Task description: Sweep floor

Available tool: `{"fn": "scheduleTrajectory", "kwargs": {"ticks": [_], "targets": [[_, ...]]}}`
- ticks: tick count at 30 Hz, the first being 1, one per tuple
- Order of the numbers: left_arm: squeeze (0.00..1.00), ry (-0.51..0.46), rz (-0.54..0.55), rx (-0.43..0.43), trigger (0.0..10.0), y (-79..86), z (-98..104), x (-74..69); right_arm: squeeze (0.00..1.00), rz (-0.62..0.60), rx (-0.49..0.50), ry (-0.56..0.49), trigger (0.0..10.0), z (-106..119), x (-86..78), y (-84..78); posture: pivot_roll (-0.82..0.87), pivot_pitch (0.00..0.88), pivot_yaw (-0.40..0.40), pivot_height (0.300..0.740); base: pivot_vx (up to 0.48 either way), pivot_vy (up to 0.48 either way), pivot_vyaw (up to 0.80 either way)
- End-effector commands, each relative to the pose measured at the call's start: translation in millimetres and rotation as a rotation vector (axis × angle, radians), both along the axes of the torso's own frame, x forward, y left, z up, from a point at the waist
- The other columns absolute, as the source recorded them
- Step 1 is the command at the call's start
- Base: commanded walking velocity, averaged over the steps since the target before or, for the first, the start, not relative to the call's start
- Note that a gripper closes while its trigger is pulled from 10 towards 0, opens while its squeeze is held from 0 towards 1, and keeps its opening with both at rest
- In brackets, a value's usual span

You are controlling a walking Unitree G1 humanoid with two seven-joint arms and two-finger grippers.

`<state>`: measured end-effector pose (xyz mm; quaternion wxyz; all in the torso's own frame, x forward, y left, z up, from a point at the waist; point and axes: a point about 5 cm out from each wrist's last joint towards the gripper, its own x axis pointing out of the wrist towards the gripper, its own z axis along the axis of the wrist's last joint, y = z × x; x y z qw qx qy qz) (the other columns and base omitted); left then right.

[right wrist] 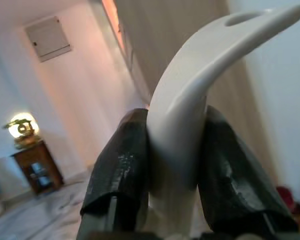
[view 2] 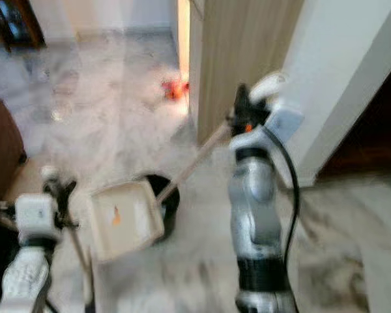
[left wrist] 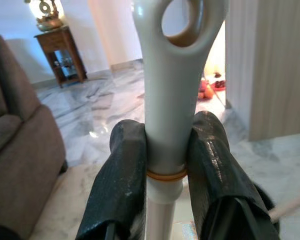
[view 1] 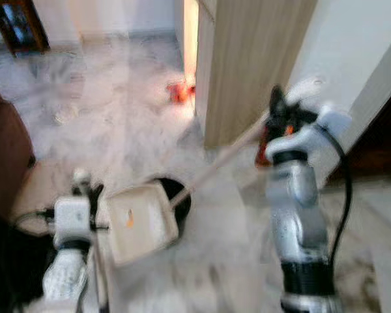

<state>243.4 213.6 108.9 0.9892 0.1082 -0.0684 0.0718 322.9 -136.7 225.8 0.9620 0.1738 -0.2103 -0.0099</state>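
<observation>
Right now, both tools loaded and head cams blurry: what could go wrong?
1. The dustpan holds a small orange scrap; it may tip out if the right tool, shut on the dustpan handle, tilts.
2. The dustpan handle, held by the right tool, runs close past the wooden panel and could knock it.
3. Blurred head views make locating the red debris unreliable.

Open grey-veined marble floor (view 1: 117, 124) stretches ahead of the tall light wooden cabinet (view 1: 247, 65), which blocks the way ahead on the right. Left of the cabinet, a brown fabric sofa (left wrist: 20, 165) hems that side. Beyond it stands a small dark wooden side table (left wrist: 60, 55). Red items (view 1: 180, 91) lie beside the cabinet's far corner.
</observation>
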Motion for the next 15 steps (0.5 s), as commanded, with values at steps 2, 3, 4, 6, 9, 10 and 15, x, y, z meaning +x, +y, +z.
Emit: {"fn": "scheduleTrajectory", "kwargs": {"ticks": [2, 3, 4, 6, 9, 10, 15], "targets": [[0.0, -0.041, 0.011, 0.011, 10.0, 4.4, 8.9, -0.2, 0.0, 0.008, -0.006, -0.073, 10.0, 16.3, -3.5, 5.3, 0.15, 0.067, -0.036, 0.74, 0.304, 0.0, 0.0], [0.0, -0.042, 0.012, 0.011, 10.0, 4.4, 9.0, -0.3, 0.0, 0.008, -0.008, -0.073, 10.0, 16.3, -3.5, 5.6, 0.15, 0.069, -0.037, 0.74, 0.304, 0.0, 0.4], [0.0, -0.042, 0.012, 0.011, 10.0, 4.4, 9.0, -0.3, 0.0, 0.008, -0.008, -0.073, 10.0, 16.3, -3.5, 5.6, 0.15, 0.069, -0.037, 0.74, 0.304, 0.0, 0.4], [0.0, -0.043, 0.012, 0.011, 10.0, 4.6, 9.3, -0.3, 0.0, 0.01, -0.01, -0.073, 10.0, 16.2, -3.5, 6.3, 0.15, 0.068, -0.037, 0.74, 0.306, 0.0, 0.49], [0.0, -0.045, 0.012, 0.011, 10.0, 4.4, 9.6, -0.2, 0.0, 0.012, -0.011, -0.074, 10.0, 16.1, -3.6, 6.7, 0.15, 0.069, -0.037, 0.74, 0.307, 0.0, 0.54], [0.0, -0.045, 0.012, 0.011, 10.0, 4.4, 9.6, -0.2, 0.0, 0.012, -0.011, -0.074, 10.0, 16.1, -3.6, 6.7, 0.15, 0.069, -0.037, 0.74, 0.307, 0.0, 0.54], [0.0, -0.046, 0.011, 0.008, 10.0, 3.7, 9.7, 0.2, 0.0, 0.019, -0.004, -0.071, 10.0, 15.6, -3.5, 6.9, 0.15, 0.069, -0.037, 0.74, 0.305, 0.0, 0.11]]}}
